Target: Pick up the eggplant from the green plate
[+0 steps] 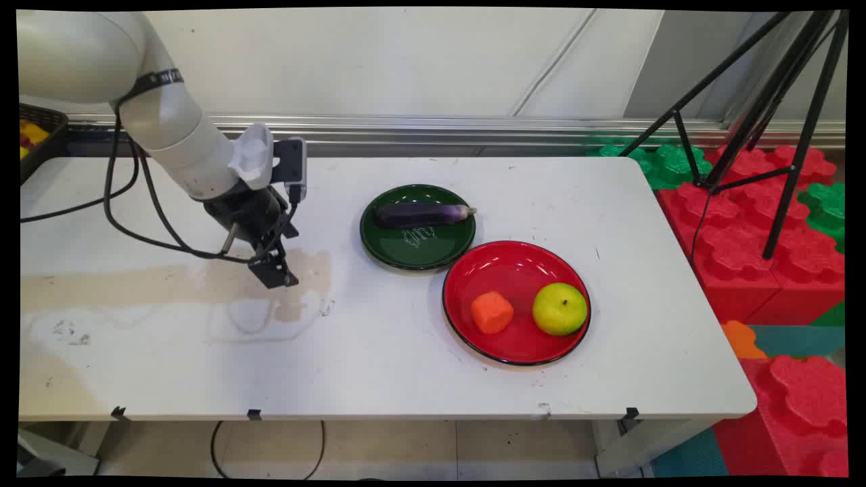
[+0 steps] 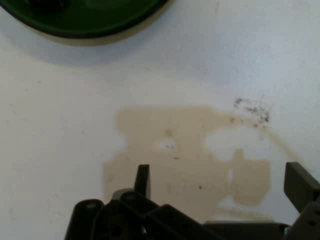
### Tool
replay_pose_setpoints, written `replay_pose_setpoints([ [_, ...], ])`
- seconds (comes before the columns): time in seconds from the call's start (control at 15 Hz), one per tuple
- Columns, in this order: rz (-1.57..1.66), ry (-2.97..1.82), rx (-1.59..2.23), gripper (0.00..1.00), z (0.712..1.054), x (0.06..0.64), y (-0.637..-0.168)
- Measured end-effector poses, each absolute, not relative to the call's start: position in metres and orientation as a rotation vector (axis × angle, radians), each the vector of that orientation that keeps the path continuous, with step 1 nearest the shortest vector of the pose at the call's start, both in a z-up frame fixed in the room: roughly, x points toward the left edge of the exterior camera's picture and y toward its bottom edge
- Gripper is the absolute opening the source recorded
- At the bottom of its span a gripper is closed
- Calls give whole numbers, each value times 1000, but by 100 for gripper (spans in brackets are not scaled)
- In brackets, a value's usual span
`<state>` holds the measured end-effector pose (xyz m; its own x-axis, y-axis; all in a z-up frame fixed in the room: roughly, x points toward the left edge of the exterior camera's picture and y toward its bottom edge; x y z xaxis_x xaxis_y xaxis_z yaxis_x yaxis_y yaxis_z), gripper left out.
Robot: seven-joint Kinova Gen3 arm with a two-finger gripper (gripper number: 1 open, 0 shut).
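Observation:
My gripper (image 1: 274, 272) hangs low over the left half of the white table (image 1: 379, 365), above a tan stain (image 1: 203, 281). In the hand view the gripper (image 2: 220, 182) is open, its fingers (image 2: 143, 179) wide apart with only the stain (image 2: 185, 155) between them. To its right a green plate (image 1: 417, 250) holds a purple eggplant (image 1: 423, 214); this plate's rim (image 2: 85, 27) shows at the top of the hand view. Further right, a red plate (image 1: 521, 270) carries an orange carrot piece (image 1: 492, 312) and a yellow-green apple (image 1: 559, 309).
A black basket (image 1: 40, 135) with yellow items sits at the table's far left corner. A black tripod (image 1: 778, 135) stands off the right end over red and green foam blocks (image 1: 744, 230). Black cables (image 1: 155, 223) hang from the arm.

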<state>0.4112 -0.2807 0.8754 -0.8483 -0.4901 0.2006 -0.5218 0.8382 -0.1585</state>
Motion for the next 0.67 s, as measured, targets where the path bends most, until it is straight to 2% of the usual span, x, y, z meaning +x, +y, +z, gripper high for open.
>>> replay_pose_setpoints([
  [0.67, 503, -2788, 693, 100, 906, 391, -327],
])
